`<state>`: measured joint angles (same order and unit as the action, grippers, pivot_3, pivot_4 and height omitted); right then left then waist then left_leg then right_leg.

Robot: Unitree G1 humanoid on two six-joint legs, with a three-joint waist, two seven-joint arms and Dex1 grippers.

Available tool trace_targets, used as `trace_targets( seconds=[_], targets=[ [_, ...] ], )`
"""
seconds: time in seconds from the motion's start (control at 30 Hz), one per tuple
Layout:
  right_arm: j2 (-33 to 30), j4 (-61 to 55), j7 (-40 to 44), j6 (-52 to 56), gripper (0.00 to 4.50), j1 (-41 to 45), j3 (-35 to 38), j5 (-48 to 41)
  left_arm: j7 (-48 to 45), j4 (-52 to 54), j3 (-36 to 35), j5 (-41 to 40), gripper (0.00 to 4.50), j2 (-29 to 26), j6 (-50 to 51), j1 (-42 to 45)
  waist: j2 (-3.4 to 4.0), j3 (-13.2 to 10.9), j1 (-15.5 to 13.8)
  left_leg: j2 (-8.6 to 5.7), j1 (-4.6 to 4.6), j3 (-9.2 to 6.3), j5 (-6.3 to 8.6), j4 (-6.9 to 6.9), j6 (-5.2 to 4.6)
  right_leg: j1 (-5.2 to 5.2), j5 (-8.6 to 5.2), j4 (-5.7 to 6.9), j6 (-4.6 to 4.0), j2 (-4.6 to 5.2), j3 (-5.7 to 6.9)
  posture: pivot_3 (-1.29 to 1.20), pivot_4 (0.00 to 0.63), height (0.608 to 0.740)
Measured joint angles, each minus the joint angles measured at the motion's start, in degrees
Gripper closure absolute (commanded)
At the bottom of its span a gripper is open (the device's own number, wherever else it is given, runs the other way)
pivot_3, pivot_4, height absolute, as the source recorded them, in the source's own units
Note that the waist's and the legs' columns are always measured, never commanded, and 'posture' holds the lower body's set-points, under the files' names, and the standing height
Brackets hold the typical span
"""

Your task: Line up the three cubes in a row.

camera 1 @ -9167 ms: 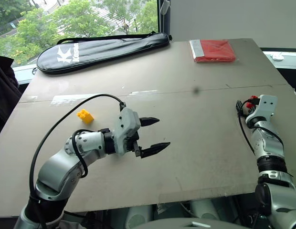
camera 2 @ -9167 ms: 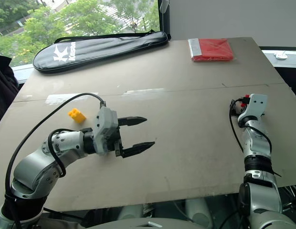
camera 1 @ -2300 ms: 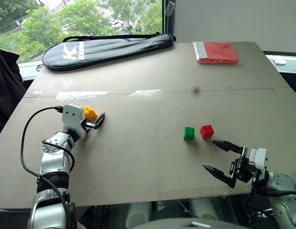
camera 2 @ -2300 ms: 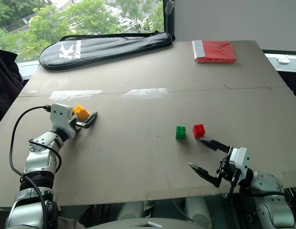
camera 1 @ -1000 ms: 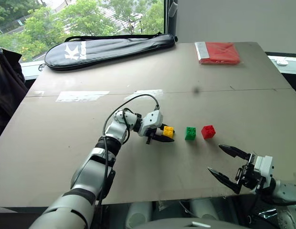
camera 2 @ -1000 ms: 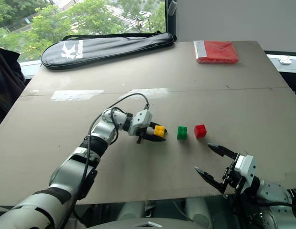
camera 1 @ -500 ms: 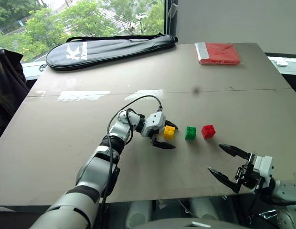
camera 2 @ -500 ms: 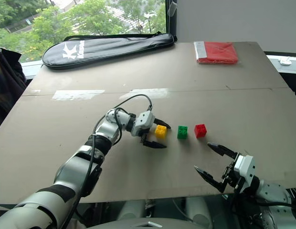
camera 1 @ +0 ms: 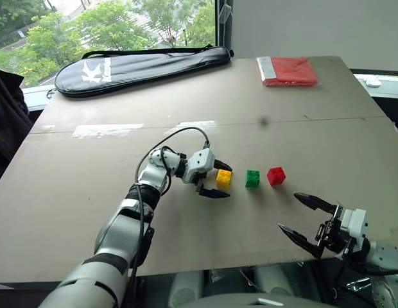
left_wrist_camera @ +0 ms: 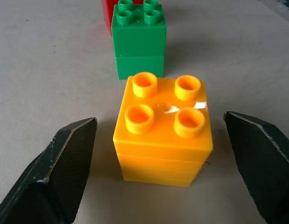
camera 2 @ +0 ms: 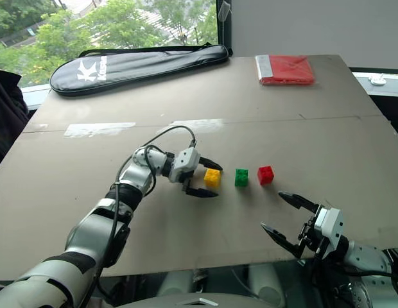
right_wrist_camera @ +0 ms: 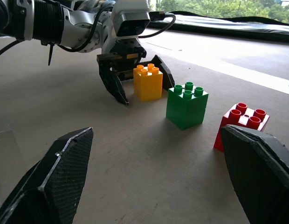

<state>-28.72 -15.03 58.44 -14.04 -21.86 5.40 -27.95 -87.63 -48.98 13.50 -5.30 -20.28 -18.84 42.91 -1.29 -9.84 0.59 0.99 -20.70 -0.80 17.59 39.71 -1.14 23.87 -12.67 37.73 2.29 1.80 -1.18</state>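
Left wrist view shows the yellow cube [left_wrist_camera: 163, 133] standing free between the spread jaws of the left gripper [camera 1: 215, 179]. Green cube [camera 1: 253, 178] and red cube [camera 1: 276, 176] sit at its 3 o'clock: three cubes, one row. Next, probably withdraw. Right gripper [camera 1: 308, 221] hangs released.

Glossy plastic on the yellow cube [left_wrist_camera: 163, 135], a highlight shining among its studs; green cube [left_wrist_camera: 139, 39] and red cube [right_wrist_camera: 241, 126] look the same smooth plastic. The fingers [left_wrist_camera: 58, 175] show a rough, finely knurled black face. Matt, dull surface [camera 1: 302, 147] underneath.
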Motion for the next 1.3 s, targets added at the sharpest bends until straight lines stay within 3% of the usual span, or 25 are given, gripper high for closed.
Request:
trace_targets(
  seconds=[0.8,1.3],
  targets=[
    [0.00,1.47,0.17,-0.02,0.00,1.45,-1.10,0.61,-0.12,16.35,0.95,-1.19,0.05,-2.41,12.53,-7.08,0.01,0.00,0.03,0.00,0.00,0.00,0.00,-0.01,0.00,0.00,0.00,-0.02,-0.01,0.01,0.00,0.00,0.150,0.707],
    [0.05,2.64,1.35,-0.13,0.00,2.45,-1.27,0.78,5.46,15.92,-1.88,-2.66,0.05,-4.49,11.99,-8.31,0.03,-0.02,0.25,0.07,0.05,0.02,0.00,0.00,0.00,0.01,0.00,0.04,-0.01,-0.03,-0.02,0.00,0.150,0.707]
  ],
)
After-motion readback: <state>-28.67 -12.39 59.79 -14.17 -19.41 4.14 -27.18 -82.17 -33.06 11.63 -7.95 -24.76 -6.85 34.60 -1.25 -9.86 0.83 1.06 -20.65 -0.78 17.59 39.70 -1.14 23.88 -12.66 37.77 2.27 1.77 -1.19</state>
